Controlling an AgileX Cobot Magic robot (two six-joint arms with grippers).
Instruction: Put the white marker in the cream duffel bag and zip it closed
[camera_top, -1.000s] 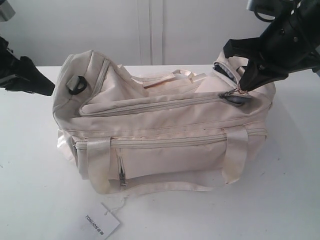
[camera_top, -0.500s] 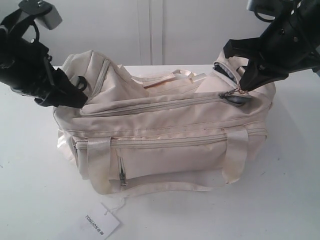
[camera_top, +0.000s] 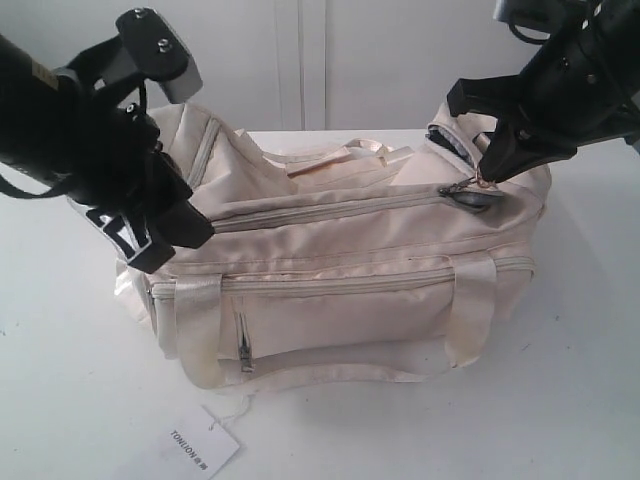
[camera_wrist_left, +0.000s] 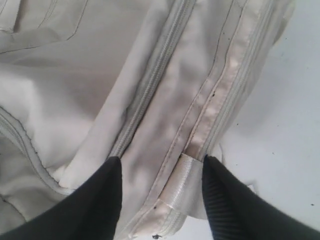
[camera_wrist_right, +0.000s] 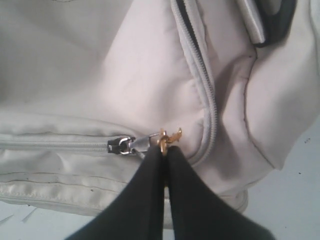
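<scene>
- Right now we are on the zipping step, and by our reading close to its end. The white marker shows in none of our views, so we judge that it lies inside the cream duffel bag (camera_top: 340, 300), hidden from us.
- The bag rests in the middle of the white counter (camera_top: 560, 380), with its paper tag (camera_top: 200, 445) lying on the near side.
- Its top zipper (camera_top: 330, 205) runs from left to right, and the teeth look meshed along all the length we can see.
- Our right fingers (camera_wrist_right: 145, 200) are closed, pinching the metal key-ring pull (camera_wrist_right: 167, 136) at the right end of that zipper. The slider (camera_wrist_right: 120, 145) sits just to the left of them.
- Our left fingers (camera_wrist_left: 95, 200) stand spread apart over the bag's left near corner. They straddle a seam and the top of the satin handle strap (camera_wrist_left: 180, 185), gripping nothing. Whether they touch the fabric we cannot tell.
- Next, we think the left fingers should pin or clamp that left end so the soft bag cannot slide.
- Then the right fingers can draw the pull whatever short way is left toward the right end stop.
- That pull should follow the line of the teeth rather than lift, or the small ring may slip out of the pinch and the fabric may bunch at the slider.
</scene>
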